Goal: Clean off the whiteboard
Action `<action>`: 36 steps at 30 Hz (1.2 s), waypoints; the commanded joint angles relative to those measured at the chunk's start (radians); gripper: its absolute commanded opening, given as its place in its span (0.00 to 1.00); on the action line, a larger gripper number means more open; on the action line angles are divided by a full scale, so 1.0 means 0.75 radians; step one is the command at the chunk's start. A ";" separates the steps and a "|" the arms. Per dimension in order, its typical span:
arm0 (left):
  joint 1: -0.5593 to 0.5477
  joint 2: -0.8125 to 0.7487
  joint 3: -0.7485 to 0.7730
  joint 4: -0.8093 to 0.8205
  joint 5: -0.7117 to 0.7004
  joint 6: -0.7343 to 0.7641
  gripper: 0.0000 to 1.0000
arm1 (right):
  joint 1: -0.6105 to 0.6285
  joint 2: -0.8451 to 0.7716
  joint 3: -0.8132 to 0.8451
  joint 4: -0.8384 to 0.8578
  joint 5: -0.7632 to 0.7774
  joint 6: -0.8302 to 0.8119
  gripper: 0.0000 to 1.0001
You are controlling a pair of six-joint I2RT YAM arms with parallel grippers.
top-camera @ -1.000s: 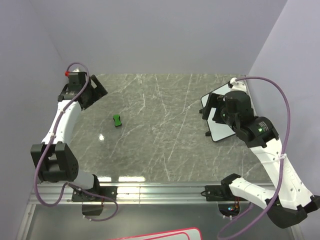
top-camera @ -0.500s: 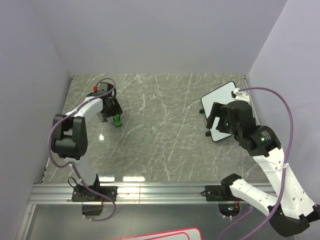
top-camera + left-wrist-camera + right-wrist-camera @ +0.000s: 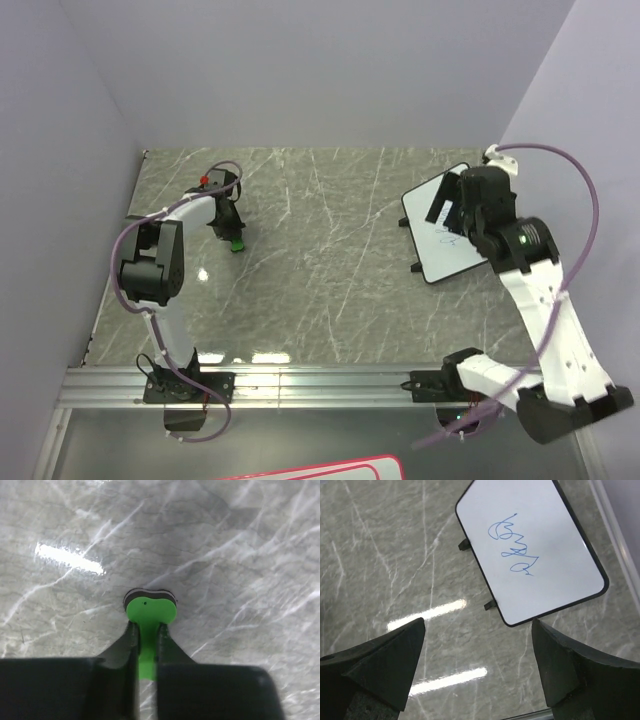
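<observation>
The whiteboard (image 3: 452,256) lies flat at the table's right side, white with a thin black rim and small black feet. A blue scribble (image 3: 514,547) marks its middle (image 3: 545,575). My right gripper (image 3: 447,210) hovers over the board's far end, open, with nothing between its fingers (image 3: 479,625). On the left, a small green block (image 3: 236,243) rests on the marble. My left gripper (image 3: 232,232) is shut on its narrow stem (image 3: 146,630), and the block's rounded head (image 3: 149,611) pokes out past the fingertips.
The grey marble table (image 3: 320,270) is boxed in by lilac walls at the back and both sides. A metal rail (image 3: 330,380) runs along the near edge. A pink-edged white panel (image 3: 320,468) lies below it.
My left arm swung from the far left corner to the green block and its jaws closed on it. My right gripper shifted toward the far end of the whiteboard, uncovering the scribble.
</observation>
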 commanded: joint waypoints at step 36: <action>-0.075 -0.465 -0.149 -0.065 0.369 0.096 0.00 | -0.905 0.735 -0.048 0.721 -0.782 -0.077 0.88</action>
